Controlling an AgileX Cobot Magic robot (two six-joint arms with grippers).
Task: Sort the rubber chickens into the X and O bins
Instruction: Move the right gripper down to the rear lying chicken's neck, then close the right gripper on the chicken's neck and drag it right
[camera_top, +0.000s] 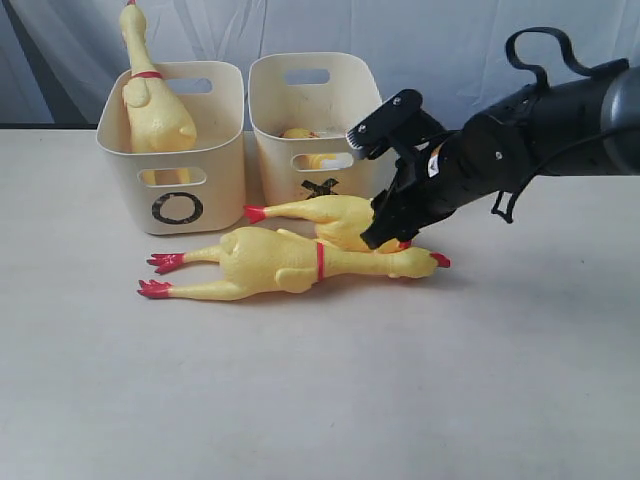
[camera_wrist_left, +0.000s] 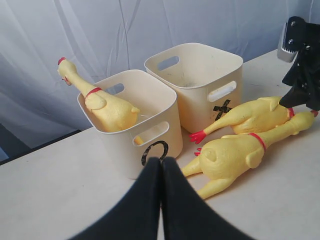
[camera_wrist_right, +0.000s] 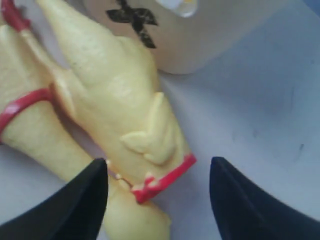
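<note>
Two rubber chickens lie on the table in front of the bins: the near one (camera_top: 290, 264) and the far one (camera_top: 335, 216), which rests against the X bin (camera_top: 312, 122). A third chicken (camera_top: 150, 100) stands head-up in the O bin (camera_top: 175, 155). My right gripper (camera_wrist_right: 157, 192) is open, its fingers on either side of the far chicken's red neck band (camera_wrist_right: 167, 176), just above it. My left gripper (camera_wrist_left: 161, 165) is shut and empty, back from the O bin (camera_wrist_left: 145, 127). Something yellow (camera_top: 296, 133) shows inside the X bin.
A pale cloth backdrop (camera_top: 420, 40) hangs behind the bins. Bare tabletop (camera_top: 330, 400) stretches in front of the chickens. My right arm (camera_top: 520, 130) reaches in from the right, above the table.
</note>
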